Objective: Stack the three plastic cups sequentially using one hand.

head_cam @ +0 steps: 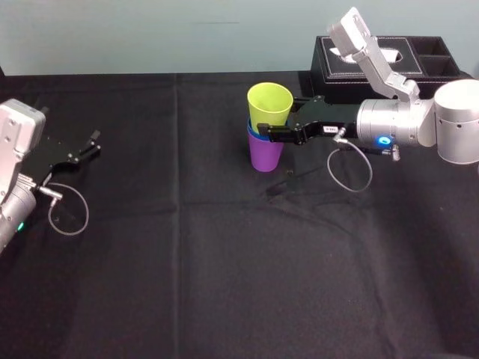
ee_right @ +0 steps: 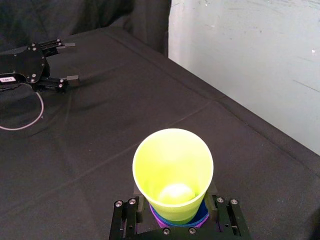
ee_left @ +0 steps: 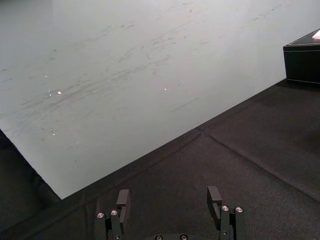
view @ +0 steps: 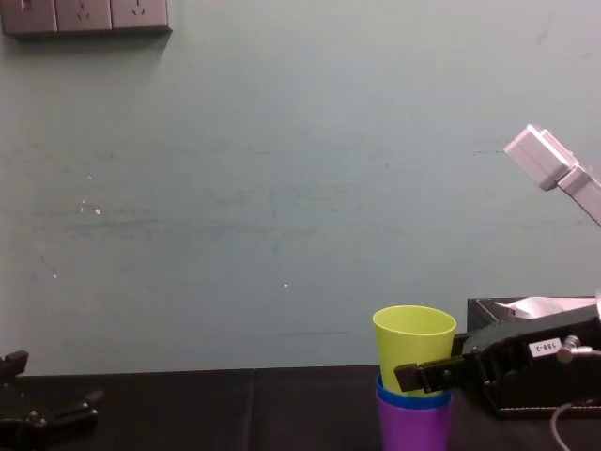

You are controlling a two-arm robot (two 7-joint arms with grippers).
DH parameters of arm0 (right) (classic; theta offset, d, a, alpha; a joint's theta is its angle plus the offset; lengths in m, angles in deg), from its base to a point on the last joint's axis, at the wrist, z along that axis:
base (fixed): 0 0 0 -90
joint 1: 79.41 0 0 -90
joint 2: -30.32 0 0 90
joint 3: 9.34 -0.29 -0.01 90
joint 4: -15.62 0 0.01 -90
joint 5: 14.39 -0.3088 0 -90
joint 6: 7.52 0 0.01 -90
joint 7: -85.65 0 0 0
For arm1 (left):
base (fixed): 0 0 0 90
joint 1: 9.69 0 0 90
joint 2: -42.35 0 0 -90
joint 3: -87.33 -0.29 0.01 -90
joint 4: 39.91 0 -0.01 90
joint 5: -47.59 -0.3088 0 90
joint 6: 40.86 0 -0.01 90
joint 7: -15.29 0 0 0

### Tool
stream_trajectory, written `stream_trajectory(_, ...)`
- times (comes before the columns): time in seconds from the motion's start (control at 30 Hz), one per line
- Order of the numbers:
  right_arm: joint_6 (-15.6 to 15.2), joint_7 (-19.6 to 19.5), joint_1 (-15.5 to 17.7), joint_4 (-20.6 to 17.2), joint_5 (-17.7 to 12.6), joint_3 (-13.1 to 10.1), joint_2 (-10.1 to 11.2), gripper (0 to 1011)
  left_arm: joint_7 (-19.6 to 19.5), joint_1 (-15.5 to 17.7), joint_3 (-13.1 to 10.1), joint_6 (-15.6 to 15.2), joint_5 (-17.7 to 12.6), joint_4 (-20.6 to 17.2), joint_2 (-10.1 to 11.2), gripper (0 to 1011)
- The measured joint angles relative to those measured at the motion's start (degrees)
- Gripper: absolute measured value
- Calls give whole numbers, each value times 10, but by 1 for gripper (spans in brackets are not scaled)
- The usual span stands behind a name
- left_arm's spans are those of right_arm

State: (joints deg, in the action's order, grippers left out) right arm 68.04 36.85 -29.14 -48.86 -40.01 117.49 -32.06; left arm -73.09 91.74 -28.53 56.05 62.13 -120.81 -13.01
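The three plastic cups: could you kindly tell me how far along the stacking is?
Done: the bright blue plastic cup sits nested in the purple plastic cup. In hand: the right hand grips the yellow-green plastic cup, standing high in the stack. Left: seat and release it. The left hand lies parked, open.

The yellow-green cup [head_cam: 269, 105], blue cup [view: 420, 400] and purple cup [head_cam: 266, 155] contrast with the plain black tablecloth [head_cam: 224, 284].
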Motion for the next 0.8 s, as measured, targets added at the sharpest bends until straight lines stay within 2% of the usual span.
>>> stream_trajectory(0.13, 0, 0, 0, 0, 0, 0, 0, 711, 0, 0, 0, 0, 0, 0, 0, 1010)
stream_trajectory(0.2, 0, 0, 0, -1, 0, 0, 0, 742, 0, 0, 0, 0, 0, 0, 0, 1010)
stream_trajectory(0.33, 0, 0, 0, -1, 0, 0, 0, 869, 0, 0, 0, 0, 0, 0, 0, 1010)
stream_trajectory(0.53, 0, 0, 0, -1, 0, 0, 1, 1003, 0, 0, 0, 0, 0, 0, 0, 1010)
stream_trajectory(0.8, 0, 0, -1, -2, 0, 0, 1, 1002, 0, 0, 0, 0, 0, 0, 0, 1010)
